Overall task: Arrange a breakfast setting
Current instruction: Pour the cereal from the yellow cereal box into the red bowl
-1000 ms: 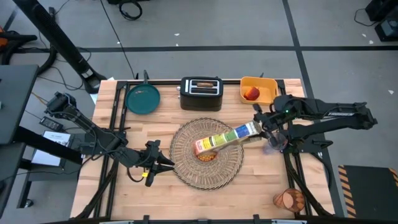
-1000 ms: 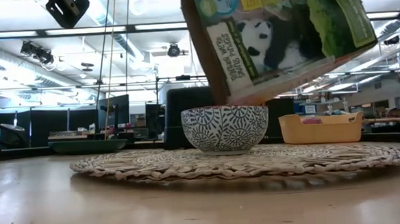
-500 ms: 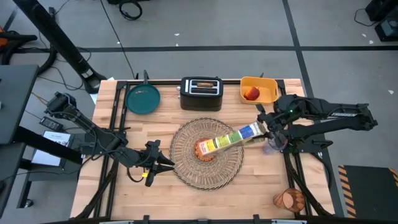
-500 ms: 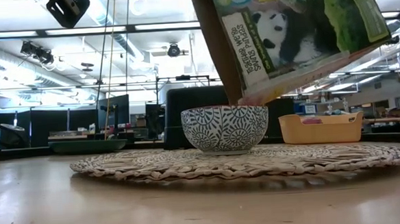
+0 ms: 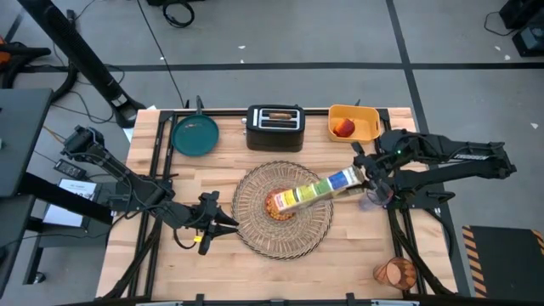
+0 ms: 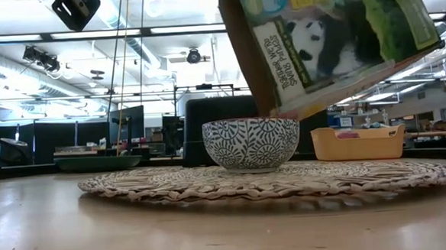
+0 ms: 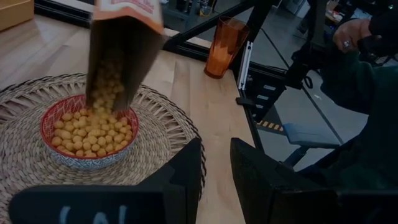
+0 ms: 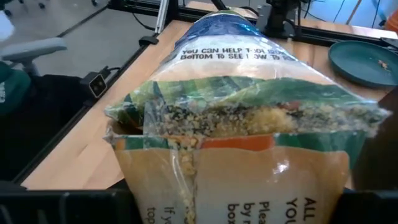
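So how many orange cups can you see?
1. The orange tumbler stands at the table's front right corner, right of the straw placemat. Another could hide behind the cereal box.

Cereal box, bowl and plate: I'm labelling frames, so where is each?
Cereal box (image 5: 314, 190), high view, middle of its side.
Bowl (image 6: 251, 143), low view, patterned outer wall.
Plate (image 5: 195, 136), high view, bare centre.

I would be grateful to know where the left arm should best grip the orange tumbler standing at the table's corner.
Probably the orange tumbler is best gripped across its side wall, approached level from the side: it stands upright, open-topped, with nothing touching it. The left tool waits beside the placemat.
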You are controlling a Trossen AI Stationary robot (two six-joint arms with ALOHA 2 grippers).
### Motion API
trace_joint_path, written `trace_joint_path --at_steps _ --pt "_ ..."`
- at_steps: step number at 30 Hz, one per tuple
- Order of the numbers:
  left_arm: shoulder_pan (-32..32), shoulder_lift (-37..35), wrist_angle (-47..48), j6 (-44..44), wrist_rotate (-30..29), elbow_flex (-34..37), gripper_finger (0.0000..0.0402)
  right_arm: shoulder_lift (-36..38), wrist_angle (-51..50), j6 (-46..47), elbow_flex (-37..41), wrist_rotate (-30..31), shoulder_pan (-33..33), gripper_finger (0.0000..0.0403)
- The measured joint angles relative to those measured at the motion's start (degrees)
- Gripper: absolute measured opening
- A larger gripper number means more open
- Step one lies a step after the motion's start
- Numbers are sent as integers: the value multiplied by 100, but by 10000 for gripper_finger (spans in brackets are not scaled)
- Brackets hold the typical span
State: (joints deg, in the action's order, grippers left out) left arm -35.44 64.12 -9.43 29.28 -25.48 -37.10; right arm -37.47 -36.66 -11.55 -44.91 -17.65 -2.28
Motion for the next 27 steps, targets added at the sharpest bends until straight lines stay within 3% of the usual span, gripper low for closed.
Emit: trace_joint_path --at_steps 11,19,27 --pt "18 0 -164 -125 -15 0 94 10 243 -15 -2 134 2 174" --pt "135 0 -852 -1044 -28 0 94 -479 662 0 -4 33 209 174" --pt "157 0 -868 -1045 -26 0 94 -651 745 -20 -4 88 431 174"
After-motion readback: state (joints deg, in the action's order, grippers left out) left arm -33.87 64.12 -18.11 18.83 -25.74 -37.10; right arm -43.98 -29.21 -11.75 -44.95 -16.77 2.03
